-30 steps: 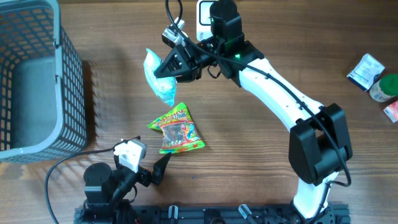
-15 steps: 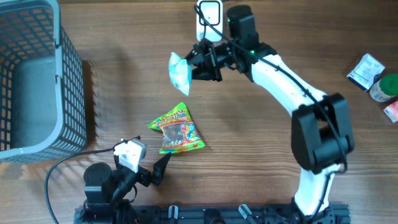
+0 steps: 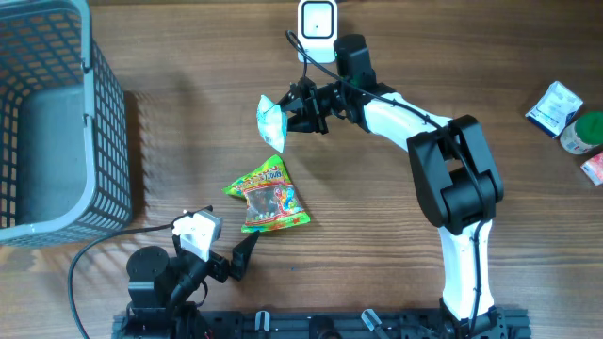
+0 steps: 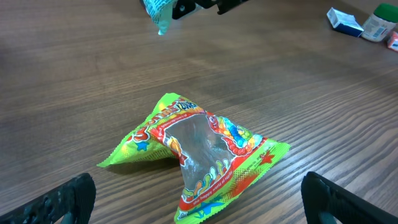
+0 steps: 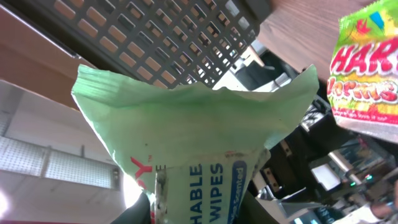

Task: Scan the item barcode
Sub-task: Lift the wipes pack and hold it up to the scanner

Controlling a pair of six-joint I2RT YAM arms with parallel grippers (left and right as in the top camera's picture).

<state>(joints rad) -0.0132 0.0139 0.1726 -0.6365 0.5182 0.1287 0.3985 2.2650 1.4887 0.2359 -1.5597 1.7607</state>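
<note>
At the near edge the left gripper stands wide open and empty, with the gummy candy bag lying flat just beyond it. Further out, the right gripper is clamped narrowly on the wipes packet, held off the table with its long axis roughly level. The white scanner sits near it, beyond and to the right, so the right arm is judged better placed. No barcode is discernible on the packet in any view.

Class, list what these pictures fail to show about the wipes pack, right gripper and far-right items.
- wipes pack: barcode unseen; right wrist view cuts its print at the bottom edge.
- right gripper: fingertips hidden behind the pack in its wrist view.
- far-right items: overhead, too small to read; one cut off.
</note>
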